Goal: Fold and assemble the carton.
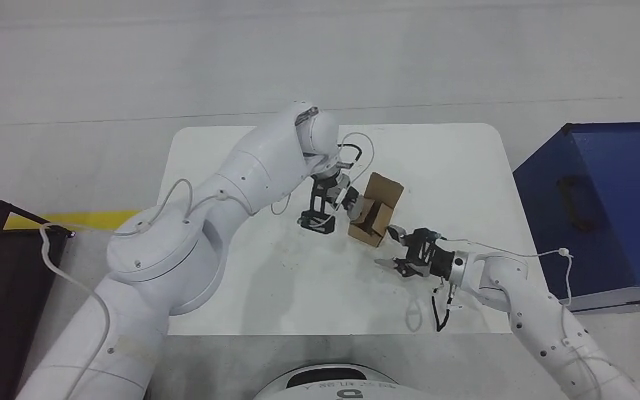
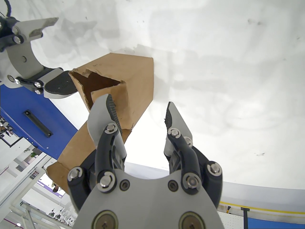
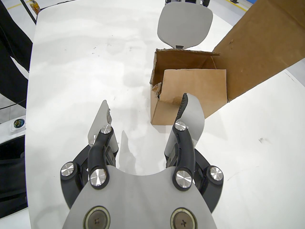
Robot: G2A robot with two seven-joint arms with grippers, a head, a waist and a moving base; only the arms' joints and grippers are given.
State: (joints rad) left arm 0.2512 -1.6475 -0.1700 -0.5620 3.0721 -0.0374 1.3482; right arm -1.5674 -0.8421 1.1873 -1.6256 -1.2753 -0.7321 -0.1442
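left gripper (image 2: 139,101) and right gripper (image 3: 144,98) are both hanging spread open, flanking the carton (image 1: 372,212); probably steadying it for flap-folding.

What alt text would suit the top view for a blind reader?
A brown carton, one flap raised, stands on a white table. The left gripper and right gripper, both open, sit on either side of it.

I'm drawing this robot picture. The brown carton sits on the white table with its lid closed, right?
No. The carton sits on the white table, but its lid stands open, sticking up, as the right wrist view shows.
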